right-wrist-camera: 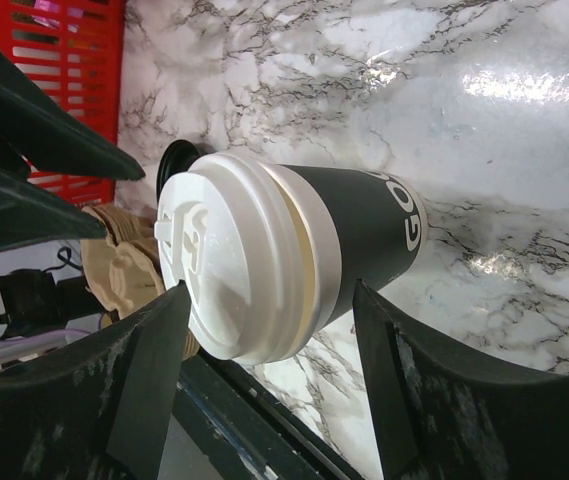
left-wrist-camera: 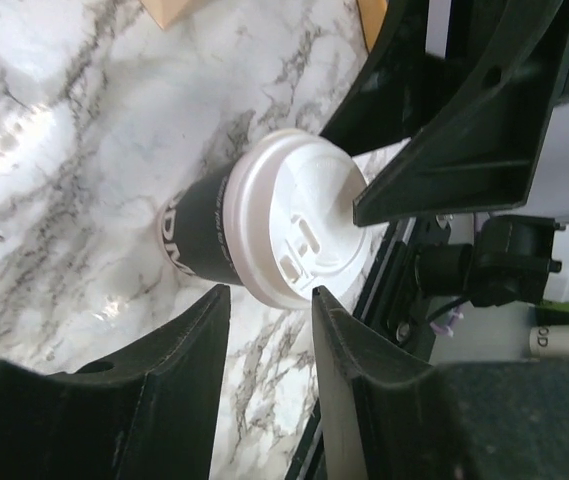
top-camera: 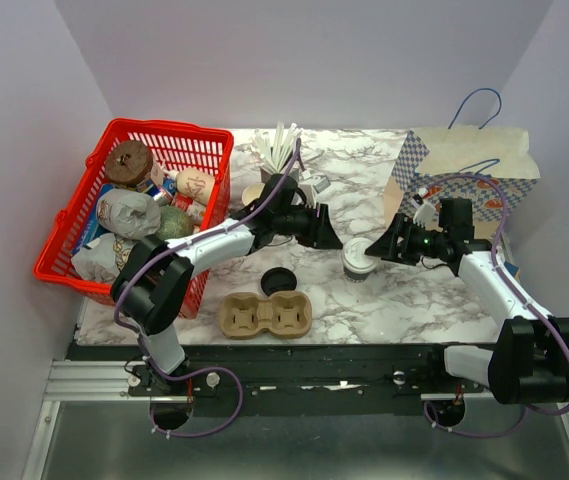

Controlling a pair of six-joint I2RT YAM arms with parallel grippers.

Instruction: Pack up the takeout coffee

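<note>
Tipping: right gripper (right-wrist-camera: 269, 295) gapes astride coffee (right-wrist-camera: 294, 245); left gripper (left-wrist-camera: 269, 295), half-open and empty, could knock its lid (left-wrist-camera: 299, 230)

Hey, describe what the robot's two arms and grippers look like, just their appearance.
The left arm and right arm have white links joined by bulky black joints, with a thin purple cable looping alongside each. The left gripper and right gripper are matte black, each with two flat, wedge-shaped fingers. No markings are visible.
</note>
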